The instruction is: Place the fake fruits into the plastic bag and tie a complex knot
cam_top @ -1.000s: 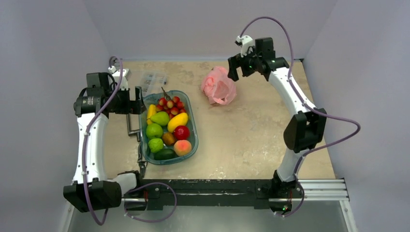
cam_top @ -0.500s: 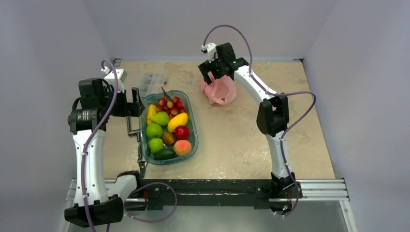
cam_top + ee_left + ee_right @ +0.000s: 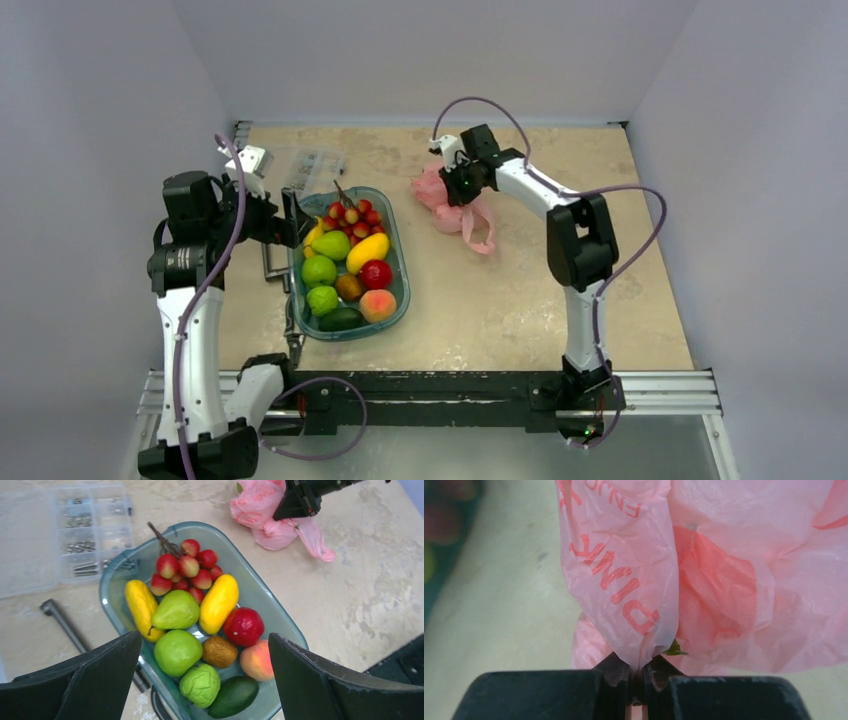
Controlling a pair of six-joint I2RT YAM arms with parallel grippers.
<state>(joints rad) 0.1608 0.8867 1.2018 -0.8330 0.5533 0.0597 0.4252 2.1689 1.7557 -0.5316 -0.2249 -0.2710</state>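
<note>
**Right fingers pinch the pink bag; fruit sits in the tub**

Only the right wrist view shows the grip itself: the right fingers [image 3: 574, 695] are drawn almost together on a gathered fold of the plastic bag [image 3: 724, 580]. The film is thin, crinkled and translucent pink. Red block lettering runs across it, inverted, and I cannot read it as a word. A small green leaf tip [image 3: 674, 649] pokes out by the pinch.

The top view places the bag on the far middle of the mottled beige table [image 3: 500, 290], well apart from the tub, with a loop handle [image 3: 482, 232] trailing toward the near side.

The left wrist view shows the left fingers [image 3: 100, 680] spread wide and holding nothing above the teal-green clear tub [image 3: 112, 580]. The tub holds glossy fake fruits [image 3: 200, 625]: a red berry cluster, yellow, green, red and peach pieces, a brown kiwi and a dark avocado. Beside it lie a clear compartmented parts box [image 3: 30, 540] and a metal rod [image 3: 65, 625].
</note>
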